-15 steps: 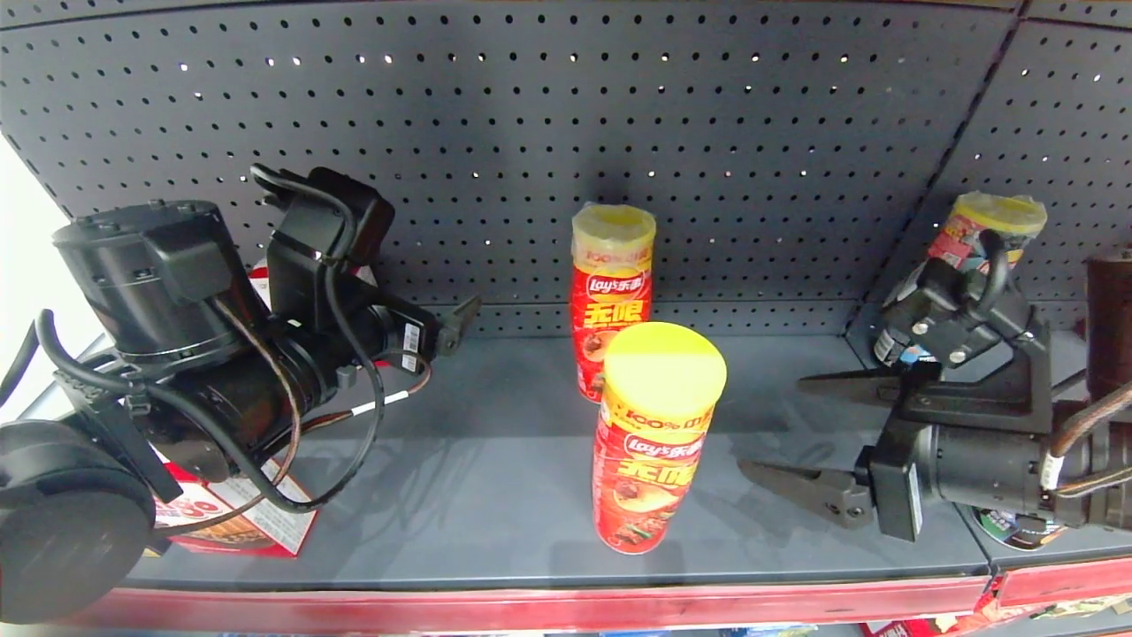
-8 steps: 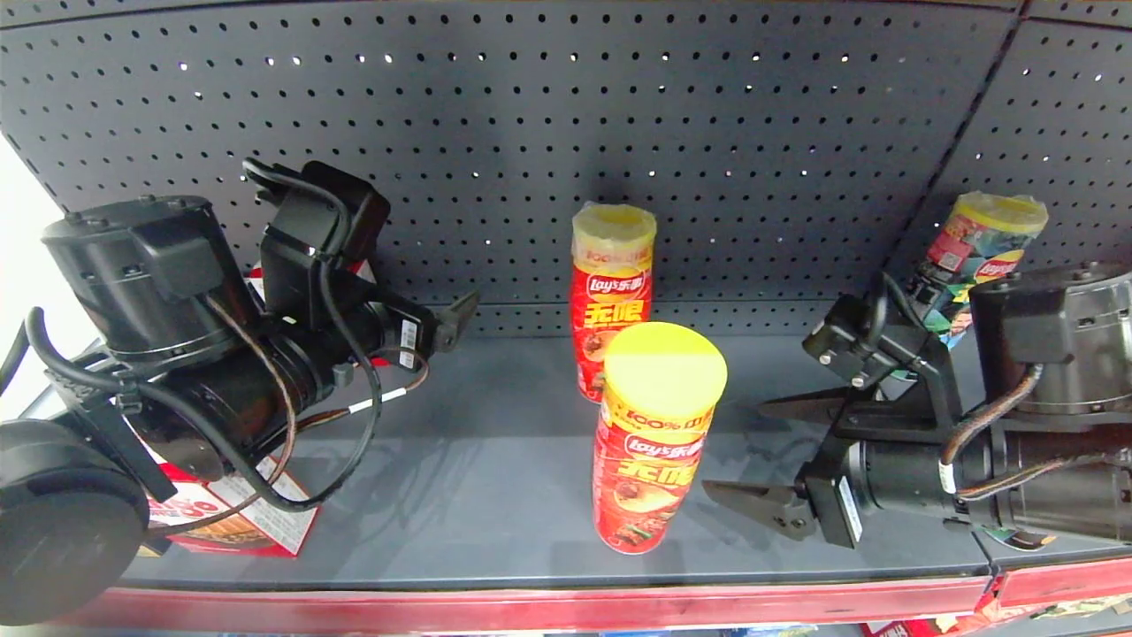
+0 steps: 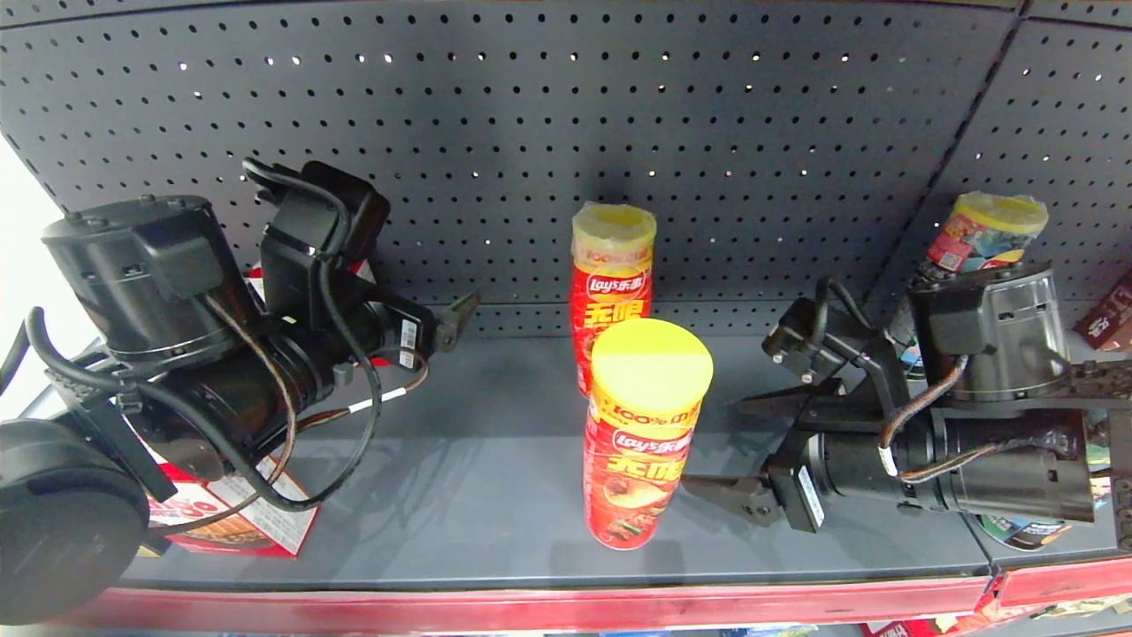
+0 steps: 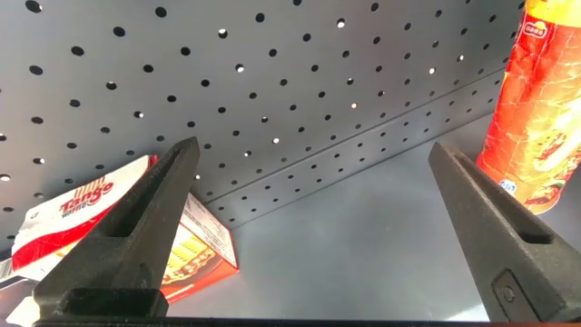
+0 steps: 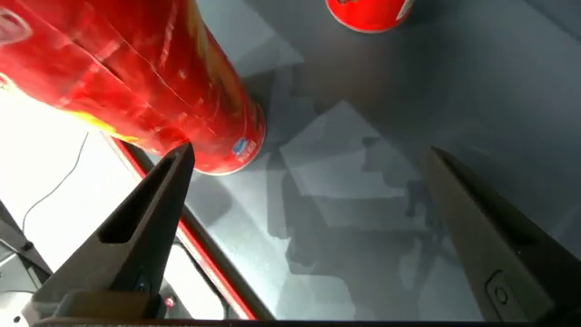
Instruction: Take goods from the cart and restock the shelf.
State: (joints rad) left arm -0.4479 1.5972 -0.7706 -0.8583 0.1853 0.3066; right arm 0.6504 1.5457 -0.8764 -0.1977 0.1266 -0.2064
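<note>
1. While two cans are already standing on the shelf (image 3: 495, 495), we are judging the restocking as partly done: the front can (image 3: 646, 433) is standing near the front edge, and the rear can (image 3: 612, 283) is at its 12 o'clock, by the pegboard (image 3: 707, 133).
2. We are holding nothing. The right gripper (image 3: 712, 447), jaws spread, is sitting at the front can's 3 o'clock, with one finger (image 5: 150, 218) just beside its base. The left gripper (image 4: 313, 150), likewise spread, is waiting at 10 o'clock.
3. As we are judging it, squaring the front can and fetching more goods remain.
4. Against the earlier frames, the right gripper is closing in toward 9 o'clock, and the front can is shifting slightly the same way.
</note>
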